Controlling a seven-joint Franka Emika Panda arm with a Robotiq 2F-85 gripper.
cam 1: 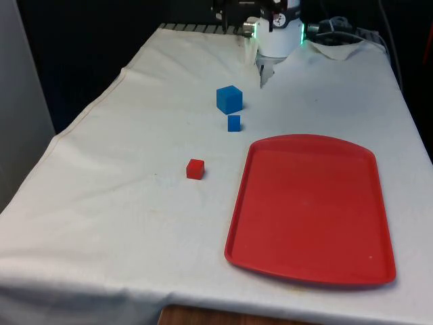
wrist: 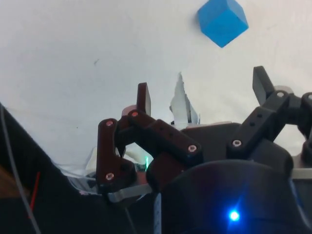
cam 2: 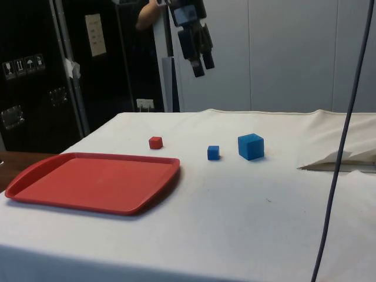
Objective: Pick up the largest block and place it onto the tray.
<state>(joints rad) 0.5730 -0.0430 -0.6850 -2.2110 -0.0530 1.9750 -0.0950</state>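
Red tray (cam 1: 311,210) — nearest, bare. Large blue block (cam 1: 229,99) on the cloth (cam 1: 122,203), well below the raised gripper (cam 2: 201,63); small blue block (cam 1: 234,122) beside it, red block (cam 1: 195,168) farther off. Gripper — fingers spread, holding nothing.

- Front view looks down the surface (cam 1: 122,223) lengthwise, tray (cam 1: 311,203) at lower right.
- Side view sits low beside it, sharing that tray (cam 2: 88,182).
- Wrist view looks down on cloth.

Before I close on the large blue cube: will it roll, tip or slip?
The large blue cube has flat faces and sits squarely on the white cloth, so it probably won't roll or tip. It looks rigid, with smooth sides, so grip opposite faces squarely. The gripper is open and looks wide enough.
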